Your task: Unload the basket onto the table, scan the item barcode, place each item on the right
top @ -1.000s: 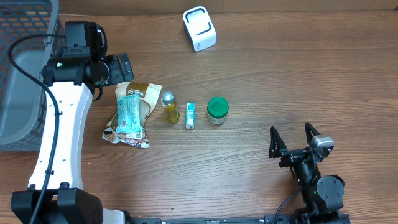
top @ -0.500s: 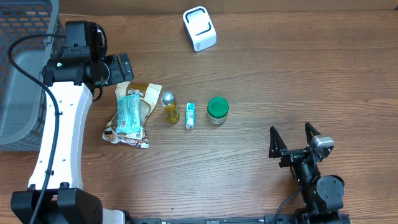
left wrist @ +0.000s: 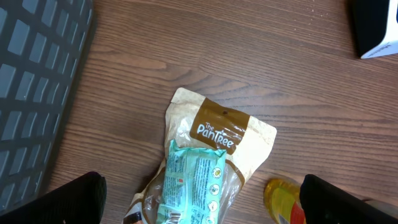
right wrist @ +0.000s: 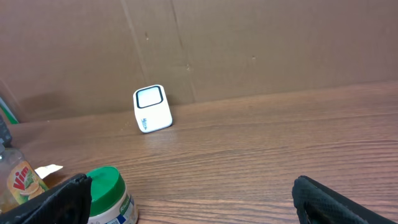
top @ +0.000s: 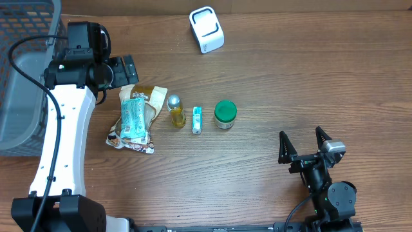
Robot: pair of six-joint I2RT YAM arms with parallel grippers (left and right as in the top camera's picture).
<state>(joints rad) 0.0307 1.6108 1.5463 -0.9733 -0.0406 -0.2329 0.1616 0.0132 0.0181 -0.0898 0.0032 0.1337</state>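
Teal packet point(left wrist: 196, 180) stacked on Pantree pouch point(left wrist: 217, 134) below left gripper point(left wrist: 205, 205) | jaws spread, nothing held | risk: 2 items could be pinched together

A teal packet point(left wrist: 194, 182) lies on the brown PanTree pouch point(left wrist: 214, 124).

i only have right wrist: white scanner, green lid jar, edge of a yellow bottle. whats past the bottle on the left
Observer: A brown Pantree bag lies flat just beyond the yellow bottle.
Operator: anything on it
Observer: A teal packet lies lengthwise on top of it.
Operator: and the left arm
Observer: The left gripper is open over the bag's top end, holding nothing.
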